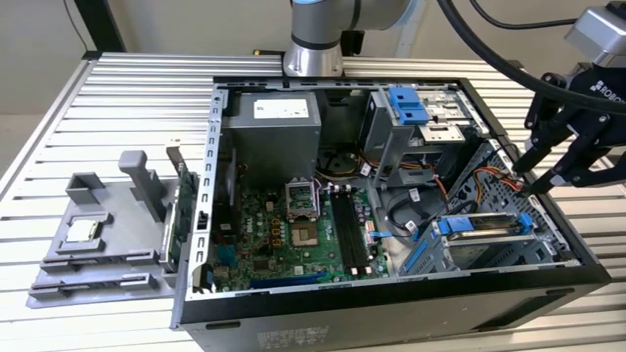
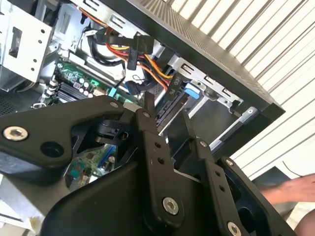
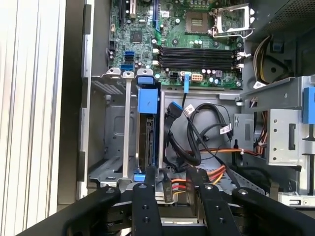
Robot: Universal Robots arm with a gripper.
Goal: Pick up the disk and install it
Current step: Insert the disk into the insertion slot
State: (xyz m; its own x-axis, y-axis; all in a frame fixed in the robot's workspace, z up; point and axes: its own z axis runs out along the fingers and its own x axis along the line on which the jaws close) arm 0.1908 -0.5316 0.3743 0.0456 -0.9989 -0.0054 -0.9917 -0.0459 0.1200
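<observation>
First, black two-finger gripper (image 3: 170,173): fingers spread, nothing between them but cabling behind, so empty. Hangs at the case wall on the exterior view's right, tips just above the rim.

Just beyond the tips: the disk (image 1: 484,235), flat silver metal hard drive w/ blue plastic rails. Sits in grey sheet-metal drive cage (image 1: 459,258), in the case corner at the exterior view's lower right. Edge-on in the first wrist view. Long axis runs straight away from the gripper toward the board, blue pull tab at the far end. Near end roughly in line w/ one finger; no contact discernible. Looks seated in its slot, so install prob. done or nearly so.

Beside cage: red, orange and yellow power leads (image 3: 216,174), plus looped black data cable (image 3: 197,132).

Further in: green motherboard (image 1: 293,253), CPU socket (image 1: 300,235) w/ metal lid flipped up.

Far end of case: grey metal power-supply box (image 1: 274,128) w/ white sticker.

Outside case, exterior view's left: grey plastic fixture tray (image 1: 59,282) carrying small square silver processor chip (image 1: 83,231), well apart from gripper. All on ribbed aluminium table (image 1: 127,95).
</observation>
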